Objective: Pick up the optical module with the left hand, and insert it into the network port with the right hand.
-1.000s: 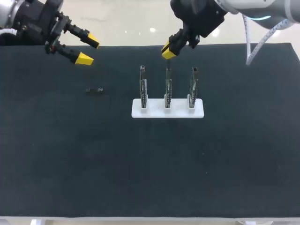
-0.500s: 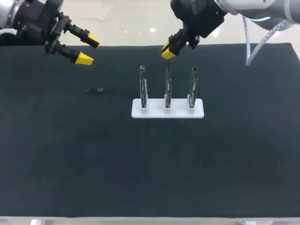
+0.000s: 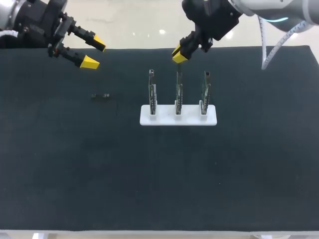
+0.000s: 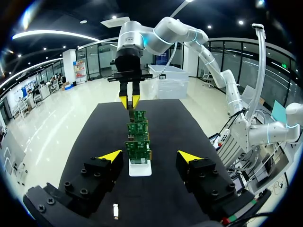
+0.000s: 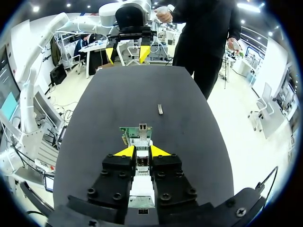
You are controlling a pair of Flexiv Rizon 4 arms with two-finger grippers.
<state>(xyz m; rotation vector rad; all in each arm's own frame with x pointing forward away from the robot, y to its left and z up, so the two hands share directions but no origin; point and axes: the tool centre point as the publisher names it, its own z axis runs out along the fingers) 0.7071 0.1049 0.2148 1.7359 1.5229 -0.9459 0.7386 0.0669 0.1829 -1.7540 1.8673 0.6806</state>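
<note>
The left claw point(image 3: 94, 53) is hovering spread above the bench's point(image 3: 75, 164) far left edge. The optical module point(image 3: 100, 95) is lying on the bench nearby. The right claw point(image 3: 178, 54), pressed together, is hanging over the middle board point(image 3: 178, 93).

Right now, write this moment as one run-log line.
left gripper open, empty | small grey optical module on black mat, untouched | right gripper over middle green circuit board

The right arm's fingers point(image 3: 178, 55) have stayed still.

The table point(image 3: 159, 174) has a dark matte top (a pale strip of edge shows along the near side).
</note>
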